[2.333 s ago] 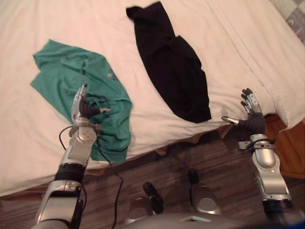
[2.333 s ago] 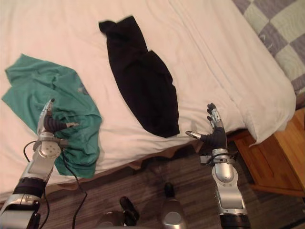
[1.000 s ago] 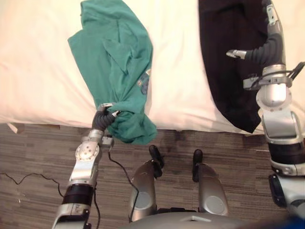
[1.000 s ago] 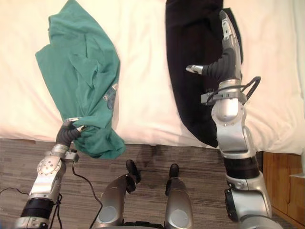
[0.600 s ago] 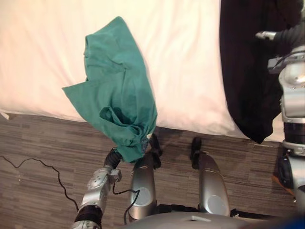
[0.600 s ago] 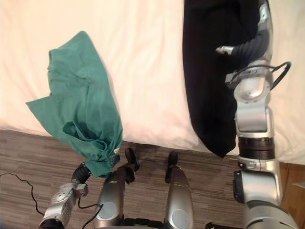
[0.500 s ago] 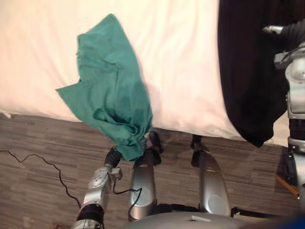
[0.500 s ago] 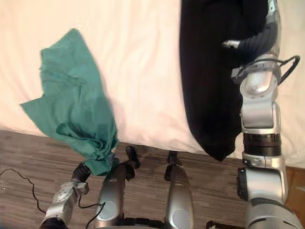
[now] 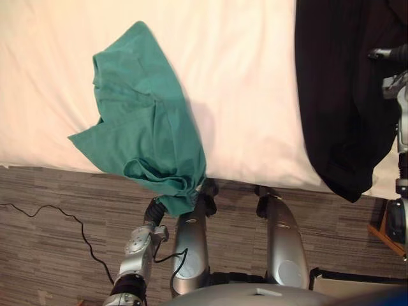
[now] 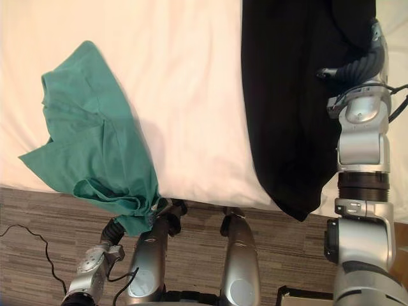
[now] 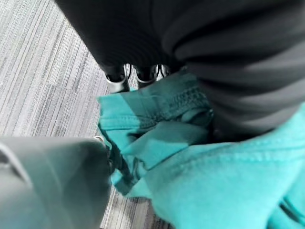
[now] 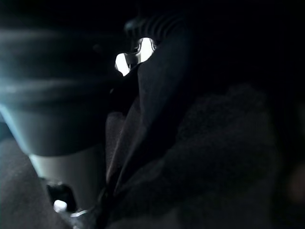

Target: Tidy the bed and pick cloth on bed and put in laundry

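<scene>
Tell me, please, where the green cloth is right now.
The green cloth stretches across the near edge of the bed at the robot's left, its lower end bunched in the left hand.

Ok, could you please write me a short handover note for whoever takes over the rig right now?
Left hand: fingers shut on the bunched lower end of the green cloth, just past the edge of the bed; the rest of that cloth lies on the bed.
Right hand: open, resting on the black cloth, which lies on the bed with its tip over the edge.
Done: green cloth grasped.
Left: grasp the black cloth, carry both to the laundry, tidy the bed.
</scene>
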